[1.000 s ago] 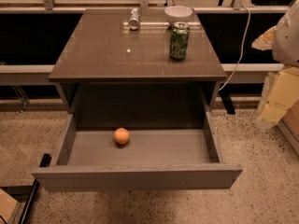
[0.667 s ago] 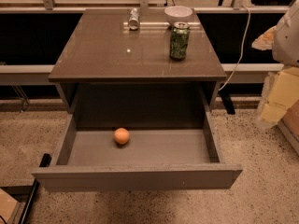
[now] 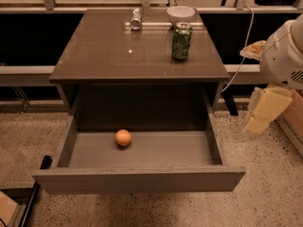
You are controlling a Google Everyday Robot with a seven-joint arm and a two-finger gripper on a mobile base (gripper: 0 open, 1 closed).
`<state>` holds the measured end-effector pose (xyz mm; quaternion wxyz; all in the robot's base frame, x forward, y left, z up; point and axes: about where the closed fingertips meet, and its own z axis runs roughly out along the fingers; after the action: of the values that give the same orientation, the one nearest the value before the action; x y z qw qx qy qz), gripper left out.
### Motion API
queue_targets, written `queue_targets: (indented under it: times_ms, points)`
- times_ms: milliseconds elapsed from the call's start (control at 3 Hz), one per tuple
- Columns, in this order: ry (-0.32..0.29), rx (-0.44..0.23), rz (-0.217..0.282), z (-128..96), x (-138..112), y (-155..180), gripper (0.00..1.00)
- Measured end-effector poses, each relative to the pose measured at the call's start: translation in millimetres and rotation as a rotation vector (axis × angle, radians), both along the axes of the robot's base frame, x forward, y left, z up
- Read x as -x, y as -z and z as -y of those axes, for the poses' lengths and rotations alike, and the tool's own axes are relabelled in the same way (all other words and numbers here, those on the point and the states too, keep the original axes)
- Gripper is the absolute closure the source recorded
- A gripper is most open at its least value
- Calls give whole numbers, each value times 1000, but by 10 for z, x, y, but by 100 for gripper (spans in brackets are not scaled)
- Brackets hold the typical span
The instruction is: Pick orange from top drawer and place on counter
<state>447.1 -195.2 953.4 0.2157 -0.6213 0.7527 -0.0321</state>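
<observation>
Camera view: only the gripper moved. Orange [image 3: 123, 137] on drawer [image 3: 165, 151] floor, left of centre. Gripper [image 3: 265, 110] right of bench [image 3: 109, 51], well apart; it is spread. Approach begun.

The single camera sits in front of the cabinet and above it, facing forward and steeply down. The open top drawer [image 3: 142, 179] lies nearest, its front panel towards the lens; the table [image 3: 118, 56] lies beyond it. The whole cabinet fits in view, with floor on both sides. The gripper [image 3: 263, 110] hangs at the right edge, beside the cabinet.
</observation>
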Motion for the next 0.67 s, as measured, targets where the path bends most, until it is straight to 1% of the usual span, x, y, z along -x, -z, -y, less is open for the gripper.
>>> queue_targets:
  times_ms: [333,667]
  points:
    - [-43,-97,59,-187,-330,289,0]
    - [-41,-85,56,-220,-344,291,0]
